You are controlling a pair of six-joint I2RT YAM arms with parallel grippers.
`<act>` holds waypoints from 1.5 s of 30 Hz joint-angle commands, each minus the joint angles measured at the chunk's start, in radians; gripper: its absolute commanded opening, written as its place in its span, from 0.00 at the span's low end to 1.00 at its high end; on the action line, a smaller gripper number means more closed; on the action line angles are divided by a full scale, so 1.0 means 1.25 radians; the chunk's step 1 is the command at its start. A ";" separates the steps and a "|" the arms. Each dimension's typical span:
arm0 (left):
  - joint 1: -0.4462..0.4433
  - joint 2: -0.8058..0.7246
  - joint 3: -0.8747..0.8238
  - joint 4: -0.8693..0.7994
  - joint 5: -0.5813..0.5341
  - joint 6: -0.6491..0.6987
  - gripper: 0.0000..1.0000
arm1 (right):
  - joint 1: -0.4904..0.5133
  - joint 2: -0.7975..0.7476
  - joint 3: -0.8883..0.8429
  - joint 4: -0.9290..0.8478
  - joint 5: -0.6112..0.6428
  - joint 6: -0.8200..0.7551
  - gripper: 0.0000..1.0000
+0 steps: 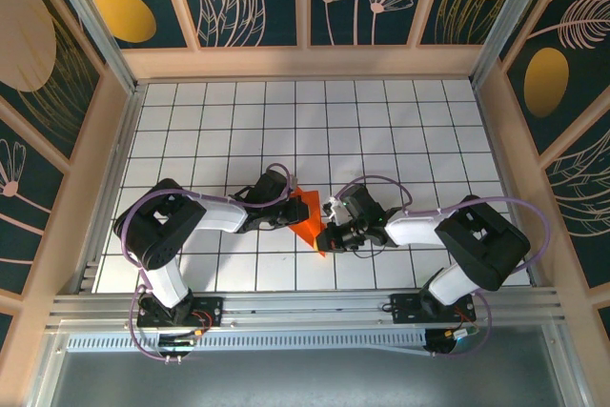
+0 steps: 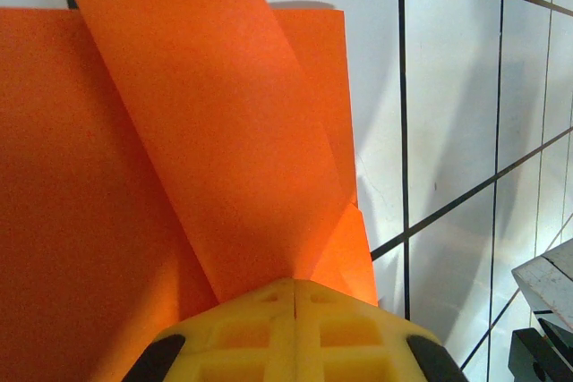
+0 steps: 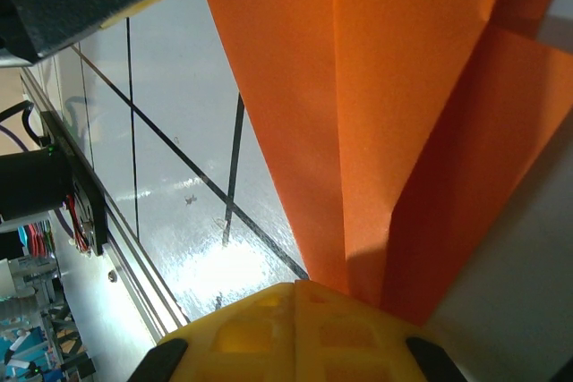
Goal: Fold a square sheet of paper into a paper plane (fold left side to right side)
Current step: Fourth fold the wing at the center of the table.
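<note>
The orange sheet of paper (image 1: 307,218) is folded into a narrow, pointed, creased shape, lying on the white grid table (image 1: 381,121) between my two arms. My left gripper (image 1: 290,205) is shut on its upper left part. In the left wrist view a raised flap of the paper (image 2: 206,131) runs straight out of the closed yellow fingertips (image 2: 269,310) of the left gripper (image 2: 294,288). My right gripper (image 1: 326,235) is shut on the lower pointed end. In the right wrist view a centre crease of the paper (image 3: 376,87) leads into the closed right gripper (image 3: 295,291).
Wooden walls with patterned panels enclose the table on three sides. An aluminium rail (image 1: 305,307) carries the arm bases at the near edge. The right arm's hardware (image 2: 546,310) shows at the corner of the left wrist view. Open grid lies behind the arms.
</note>
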 commanded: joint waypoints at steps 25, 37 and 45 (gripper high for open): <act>-0.001 0.025 -0.001 -0.064 -0.039 0.007 0.00 | 0.014 0.005 -0.033 -0.015 0.012 -0.005 0.00; -0.002 0.025 0.000 -0.065 -0.039 0.007 0.00 | 0.016 -0.007 -0.046 -0.019 0.023 -0.002 0.00; -0.001 0.028 0.001 -0.066 -0.040 0.007 0.00 | 0.016 -0.022 -0.056 -0.018 0.026 0.003 0.00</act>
